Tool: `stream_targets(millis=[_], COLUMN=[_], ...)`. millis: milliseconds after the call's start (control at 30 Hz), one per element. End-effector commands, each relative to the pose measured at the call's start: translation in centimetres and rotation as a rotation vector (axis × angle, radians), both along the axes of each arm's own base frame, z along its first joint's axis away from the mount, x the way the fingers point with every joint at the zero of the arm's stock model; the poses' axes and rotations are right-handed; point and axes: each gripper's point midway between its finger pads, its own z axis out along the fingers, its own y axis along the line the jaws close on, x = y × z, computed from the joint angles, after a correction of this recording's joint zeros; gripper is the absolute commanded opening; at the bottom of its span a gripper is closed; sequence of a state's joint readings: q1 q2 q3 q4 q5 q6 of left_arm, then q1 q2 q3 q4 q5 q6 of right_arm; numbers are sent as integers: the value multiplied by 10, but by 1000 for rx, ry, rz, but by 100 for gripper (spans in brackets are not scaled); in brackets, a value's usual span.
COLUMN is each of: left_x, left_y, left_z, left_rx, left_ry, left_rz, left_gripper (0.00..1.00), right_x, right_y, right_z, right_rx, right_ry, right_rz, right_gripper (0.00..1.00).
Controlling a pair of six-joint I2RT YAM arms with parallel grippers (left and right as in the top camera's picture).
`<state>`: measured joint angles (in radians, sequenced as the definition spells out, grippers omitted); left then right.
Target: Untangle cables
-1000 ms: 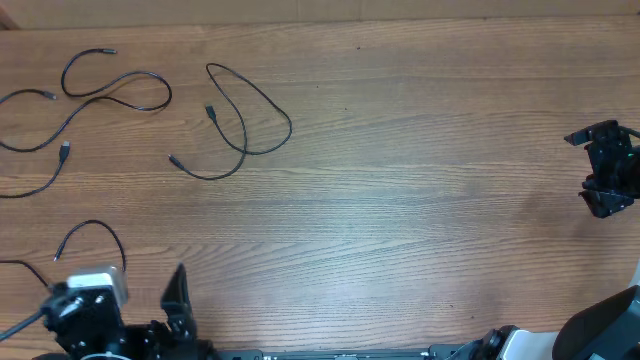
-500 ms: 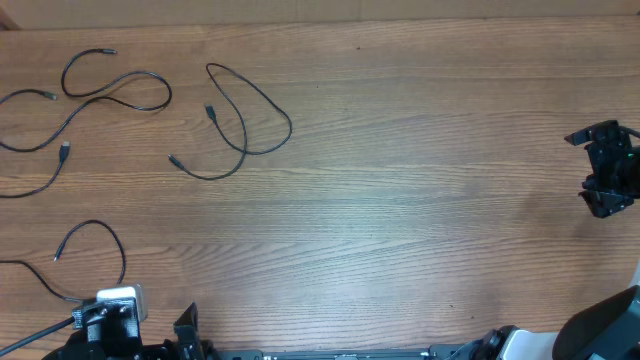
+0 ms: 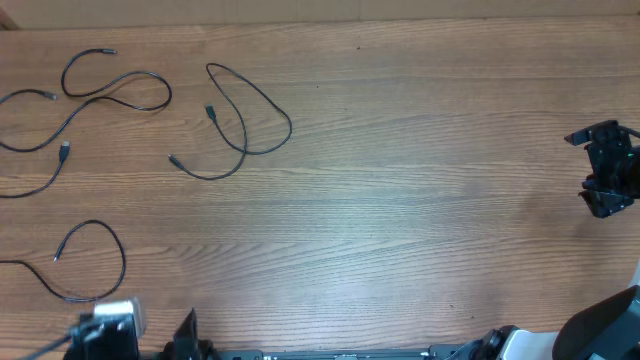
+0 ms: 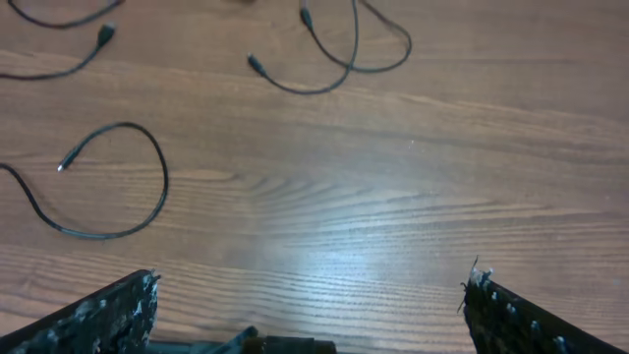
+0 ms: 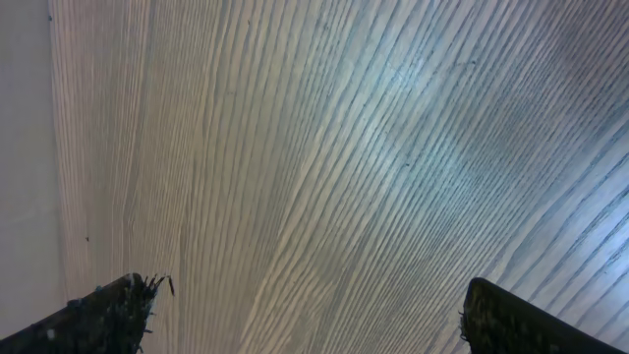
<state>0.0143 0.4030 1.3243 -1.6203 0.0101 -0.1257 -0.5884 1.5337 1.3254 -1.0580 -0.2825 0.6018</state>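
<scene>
Several thin black cables lie apart on the left of the wooden table [image 3: 420,200]. One looped cable [image 3: 247,120] is the nearest to the middle, two [image 3: 110,88] [image 3: 40,165] lie at the far left, and one [image 3: 100,262] curls at the front left. In the left wrist view my left gripper [image 4: 310,300] is open and empty above bare wood, with the front-left loop [image 4: 147,187] ahead on its left and another cable [image 4: 344,61] further ahead. Both of its fingers [image 3: 186,325] show at the front edge. My right gripper [image 3: 600,172] is open and empty at the far right, over bare wood [image 5: 310,300].
The white camera block [image 3: 112,322] of the left arm sits at the front-left edge of the overhead view. A pale strip along the table's edge [image 5: 25,147] shows at the left of the right wrist view.
My left arm has drawn back toward the front edge, leaving the front-left cable loop fully uncovered. The cables and the right arm have not moved.
</scene>
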Motion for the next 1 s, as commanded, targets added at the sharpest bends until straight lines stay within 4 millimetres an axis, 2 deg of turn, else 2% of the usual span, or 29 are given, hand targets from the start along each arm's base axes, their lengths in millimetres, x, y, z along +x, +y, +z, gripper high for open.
stream_targets(millis=[0,333,700,967], left_x=[-13,-46,-55,-53], left_y=[2,2,3,2], left_z=[2,5,4,4], left_rx=[-1,0,9,10], left_ry=[-72,-256,-370,-405], left_rz=[14,13,29,38], left_gripper=[100,100,99,99], right_x=[3,3,3,3], right_y=[-3,-3,-3,-3], right_z=[10,10,10,10], right_rx=[-19,-20,-20,-19], right_ry=[-29,-29,-29,-29], right_rz=[-2,-2,-2,-2], right_gripper=[100,100,100,100])
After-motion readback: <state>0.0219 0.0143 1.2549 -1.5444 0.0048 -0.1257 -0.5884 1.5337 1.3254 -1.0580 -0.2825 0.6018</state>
